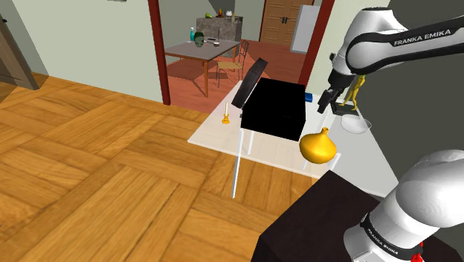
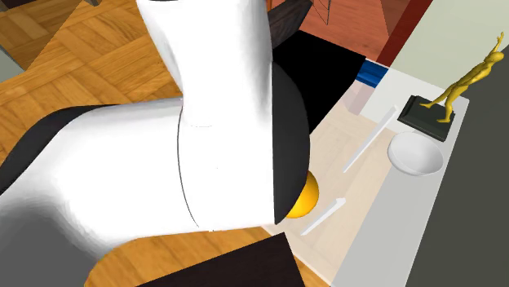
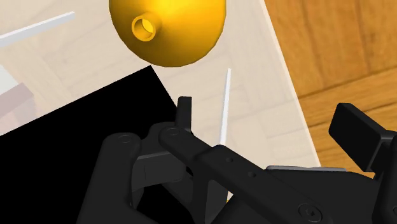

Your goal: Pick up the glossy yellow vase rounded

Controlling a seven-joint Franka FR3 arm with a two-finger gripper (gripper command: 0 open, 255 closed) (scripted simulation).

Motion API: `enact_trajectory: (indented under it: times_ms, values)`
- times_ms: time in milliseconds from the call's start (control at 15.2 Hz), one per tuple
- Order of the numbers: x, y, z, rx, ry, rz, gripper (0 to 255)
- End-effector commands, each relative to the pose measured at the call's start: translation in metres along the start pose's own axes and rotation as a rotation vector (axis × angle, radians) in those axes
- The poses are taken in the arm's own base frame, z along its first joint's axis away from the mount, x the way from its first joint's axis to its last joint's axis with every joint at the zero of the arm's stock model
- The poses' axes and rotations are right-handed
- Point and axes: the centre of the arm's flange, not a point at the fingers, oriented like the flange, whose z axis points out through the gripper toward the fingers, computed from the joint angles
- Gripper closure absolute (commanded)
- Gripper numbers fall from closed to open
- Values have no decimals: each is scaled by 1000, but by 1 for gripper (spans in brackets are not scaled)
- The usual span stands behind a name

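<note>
1. Wooden parquet floor point(image 1: 97, 164) runs under a pale, see-through counter point(image 1: 275, 155) on thin white legs. Behind it, a doorway with a dark red frame point(image 1: 158, 52) opens on a dining room with a table point(image 1: 197, 50) and chairs.
2. On the counter stand a black box point(image 1: 274, 108) with a raised lid, a small candle in a yellow holder point(image 1: 226, 115), a white bowl point(image 1: 355, 123) and a golden figurine point(image 1: 358, 88) on a dark base.
3. A glossy yellow vase point(image 1: 317, 145), round-bodied with a narrow neck, stands upright at the counter's edge nearest the stand point(image 1: 312, 223), just beside the black box's corner.
4. The white arm point(image 1: 394, 41) rises from the dark stand at the shoulder view's lower right and arches over, its wrist pointing down.
5. The end effector point(image 1: 328, 100) hangs above the counter between the black box and the figurine. Its fingers point(image 3: 359, 133) stand apart and clasp nothing. In the wrist view the vase lies beyond the fingertips, not between them.
</note>
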Motion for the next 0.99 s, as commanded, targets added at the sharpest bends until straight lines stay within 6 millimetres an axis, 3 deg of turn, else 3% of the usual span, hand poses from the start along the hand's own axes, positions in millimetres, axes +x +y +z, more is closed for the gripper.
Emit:
enact_trajectory:
  times_ms: [0,792,924]
  values:
    - [0,16,25,-1,-3,12,0]
    - [-13,105,155,-1,-29,83,0]
    - [-14,104,160,-1,-29,83,0]
